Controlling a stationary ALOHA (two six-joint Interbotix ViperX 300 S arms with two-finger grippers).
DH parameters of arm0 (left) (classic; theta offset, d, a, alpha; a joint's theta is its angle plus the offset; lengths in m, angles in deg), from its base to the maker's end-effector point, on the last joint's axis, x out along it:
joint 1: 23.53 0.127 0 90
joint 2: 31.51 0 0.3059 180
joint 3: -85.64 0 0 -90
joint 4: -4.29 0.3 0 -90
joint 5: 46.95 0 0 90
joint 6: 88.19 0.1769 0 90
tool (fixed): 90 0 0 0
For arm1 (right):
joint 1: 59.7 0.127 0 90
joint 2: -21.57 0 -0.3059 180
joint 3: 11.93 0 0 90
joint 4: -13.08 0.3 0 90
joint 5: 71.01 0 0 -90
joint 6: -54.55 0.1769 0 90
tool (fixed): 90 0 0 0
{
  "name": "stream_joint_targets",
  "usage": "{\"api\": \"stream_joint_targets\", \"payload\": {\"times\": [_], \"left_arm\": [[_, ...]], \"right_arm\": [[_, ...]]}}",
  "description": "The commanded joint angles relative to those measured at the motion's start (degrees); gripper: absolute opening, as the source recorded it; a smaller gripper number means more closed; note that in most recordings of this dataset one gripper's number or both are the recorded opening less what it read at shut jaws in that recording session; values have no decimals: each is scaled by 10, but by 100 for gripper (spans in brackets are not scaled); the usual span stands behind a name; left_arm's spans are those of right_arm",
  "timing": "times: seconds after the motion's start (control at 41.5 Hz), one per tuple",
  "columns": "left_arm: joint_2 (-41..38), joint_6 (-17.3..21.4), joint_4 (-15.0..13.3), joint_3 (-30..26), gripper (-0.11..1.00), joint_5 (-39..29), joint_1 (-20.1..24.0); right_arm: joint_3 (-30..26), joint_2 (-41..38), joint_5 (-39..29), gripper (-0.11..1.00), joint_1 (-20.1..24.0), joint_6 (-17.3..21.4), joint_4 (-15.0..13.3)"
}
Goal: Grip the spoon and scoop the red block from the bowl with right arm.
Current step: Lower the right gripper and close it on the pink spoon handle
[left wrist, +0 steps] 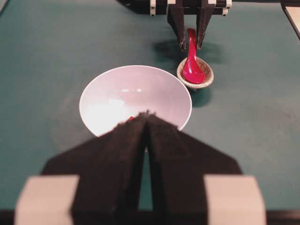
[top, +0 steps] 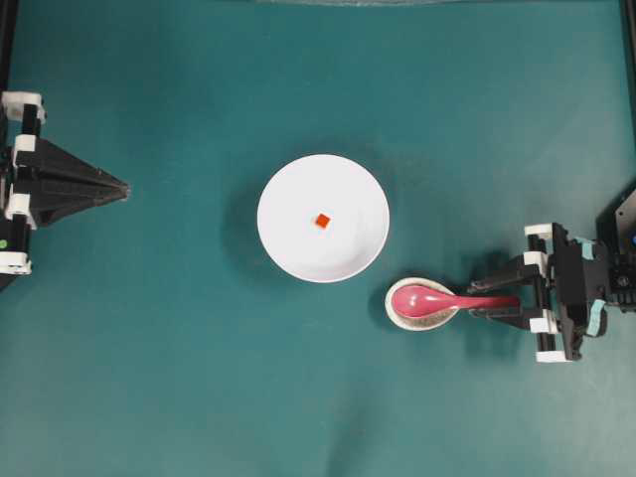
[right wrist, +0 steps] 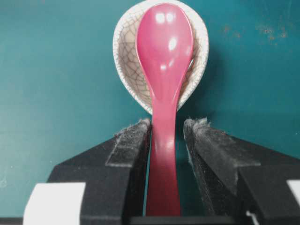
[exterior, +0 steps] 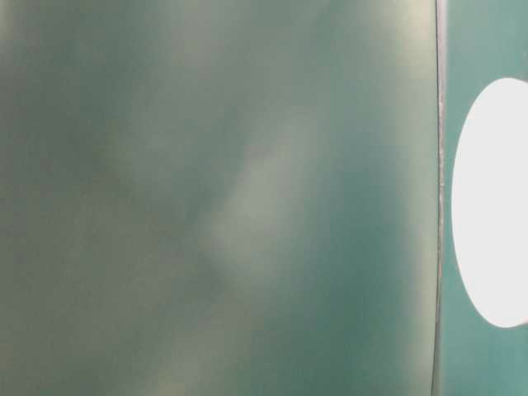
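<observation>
Two robot arms face each other across a green table (top: 179,378), where a white bowl (top: 323,218) sits mid-table with the red block (top: 322,221) resting inside it. The right gripper (right wrist: 166,129) straddles the handle of the spoon (right wrist: 163,70), jaws partly open, one pad touching, a gap at the other; the spoon lies in a small speckled dish (right wrist: 127,61) just beside the bowl. The left gripper (top: 123,187) stands well apart, jaws together.

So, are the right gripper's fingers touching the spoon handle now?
Partly. In the right wrist view one finger meets the spoon handle; a gap shows beside the other.
</observation>
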Motion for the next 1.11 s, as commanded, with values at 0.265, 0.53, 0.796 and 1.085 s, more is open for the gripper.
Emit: {"api": "stream_joint_targets", "payload": {"times": [0.265, 0.53, 0.796, 1.085], "left_arm": [[-4, -2, 1, -15, 0, 3, 1], [-5, -2, 1, -15, 0, 3, 1], [-4, -2, 1, -15, 0, 3, 1], [-4, -3, 1, -15, 0, 1, 1]], "right_arm": [[1, 3, 4, 39, 3, -2, 1], [0, 3, 5, 30, 3, -2, 1], [1, 3, 5, 25, 2, -2, 1], [-1, 4, 7, 24, 3, -2, 1]]}}
